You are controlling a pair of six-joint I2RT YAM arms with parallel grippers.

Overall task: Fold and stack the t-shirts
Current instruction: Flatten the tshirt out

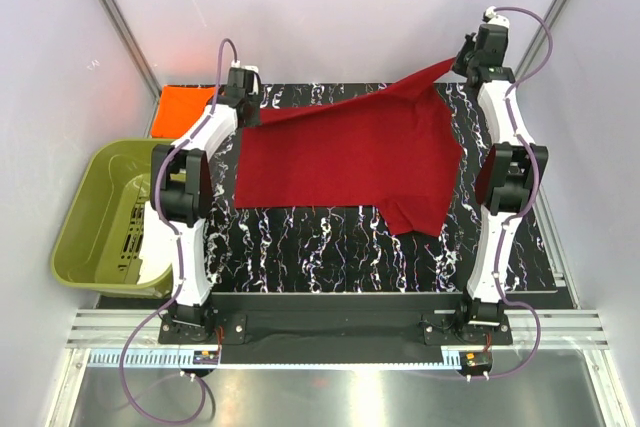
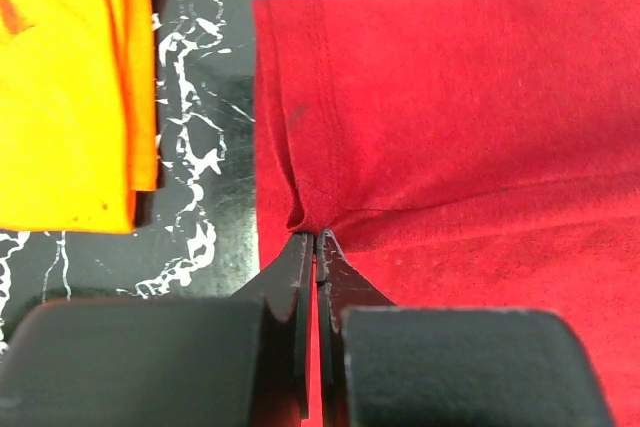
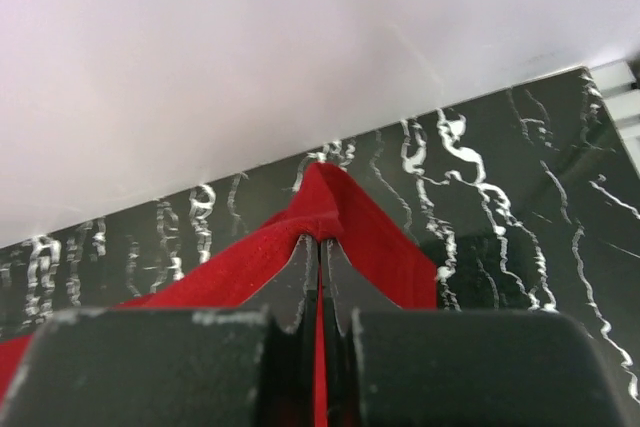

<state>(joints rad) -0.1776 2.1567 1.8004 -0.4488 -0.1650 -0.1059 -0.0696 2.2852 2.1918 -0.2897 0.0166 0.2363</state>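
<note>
The red shirt (image 1: 350,157) lies spread mid-frame on the desk (image 1: 330,247); left fingers (image 2: 295,275) clamp its upper-left corner, right fingers (image 3: 297,282) pinch its lifted upper-right corner. The orange shirt (image 1: 185,105) sits upper left.

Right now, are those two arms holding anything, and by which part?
Both hold the red t-shirt. The left tool pinches its hemmed edge at the far-left corner; the right tool pinches its far-right corner, raised above the table.
</note>
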